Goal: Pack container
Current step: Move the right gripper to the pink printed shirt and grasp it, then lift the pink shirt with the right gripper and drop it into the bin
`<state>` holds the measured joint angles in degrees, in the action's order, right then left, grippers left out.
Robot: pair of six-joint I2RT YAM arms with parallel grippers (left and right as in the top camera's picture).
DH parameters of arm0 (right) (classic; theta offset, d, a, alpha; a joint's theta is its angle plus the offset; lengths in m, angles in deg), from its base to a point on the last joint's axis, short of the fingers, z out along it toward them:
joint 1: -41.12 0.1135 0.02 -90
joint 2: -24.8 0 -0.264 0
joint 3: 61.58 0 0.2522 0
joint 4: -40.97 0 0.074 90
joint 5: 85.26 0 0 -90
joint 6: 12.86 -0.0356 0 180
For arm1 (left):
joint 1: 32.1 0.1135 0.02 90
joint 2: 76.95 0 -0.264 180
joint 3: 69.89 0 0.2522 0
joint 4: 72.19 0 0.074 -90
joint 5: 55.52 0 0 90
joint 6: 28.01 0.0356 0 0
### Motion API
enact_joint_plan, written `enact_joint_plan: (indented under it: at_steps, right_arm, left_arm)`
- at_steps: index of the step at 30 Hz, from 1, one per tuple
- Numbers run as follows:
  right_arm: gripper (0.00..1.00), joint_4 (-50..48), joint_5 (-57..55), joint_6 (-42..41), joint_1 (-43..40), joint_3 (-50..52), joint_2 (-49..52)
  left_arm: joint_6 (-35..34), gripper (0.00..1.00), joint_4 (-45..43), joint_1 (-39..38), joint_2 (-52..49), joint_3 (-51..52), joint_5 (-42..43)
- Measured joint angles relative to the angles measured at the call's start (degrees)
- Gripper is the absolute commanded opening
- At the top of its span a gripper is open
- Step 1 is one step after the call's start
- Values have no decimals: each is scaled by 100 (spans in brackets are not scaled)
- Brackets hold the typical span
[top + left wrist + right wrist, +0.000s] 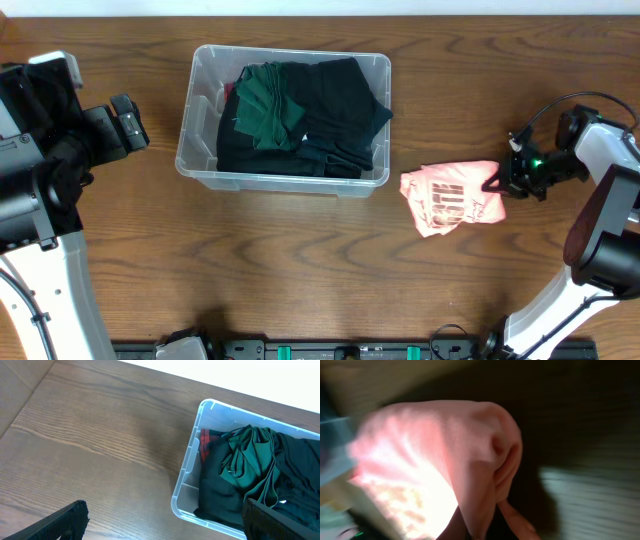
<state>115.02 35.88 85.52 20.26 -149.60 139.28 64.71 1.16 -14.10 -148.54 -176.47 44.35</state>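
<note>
One pink printed garment (pixel 450 198) outside bin, my right pincer (pixel 497 182) clenched on its edge. Left pincer (pixel 128 122) released, idle beside clear plastic bin (pixel 290 52), mid-table, heaped with dark and green clothes (pixel 300 115). Risk: thin edge pinch slips mid-carry; trailing cloth snags rim.

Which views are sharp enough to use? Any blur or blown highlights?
Overhead: sharp, evenly lit, container clear. Left wrist: sharp too, soft even light. Right wrist: heavily blurred, pink garment overexposed at lower left, surroundings dark.
</note>
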Motion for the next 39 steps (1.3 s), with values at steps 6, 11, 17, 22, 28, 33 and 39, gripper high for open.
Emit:
enact_joint_plan:
  at_steps: [6, 11, 17, 22, 28, 33, 39]
  right_arm:
    - [1, -70, 1582, -7, 0, -122, -951]
    - [1, -1115, 2916, -439, 33, -380, -2133]
    - [1, -3287, 3539, -1867, 640, -485, -3025]
    - [1, -4758, 3215, -3095, 1812, -498, -3080]
    - [1, -6443, 2247, -4087, 3652, -496, -2625]
    - [1, -7425, 1303, -4496, 4854, -498, -1926]
    - [1, -6972, 625, -4631, 5322, -498, -1025]
  left_arm:
    - [0, 98, 0, 0, 0, 0, 0]
    - [0, 98, -2, 0, 0, 0, 0]
    - [0, 98, -2, 0, 0, 0, -2]
    - [0, 98, -9, 0, 0, 0, 0]
    - [0, 98, -2, 0, 0, 0, 2]
    - [0, 98, -4, 0, 0, 0, -2]
    - [0, 98, -2, 0, 0, 0, 0]
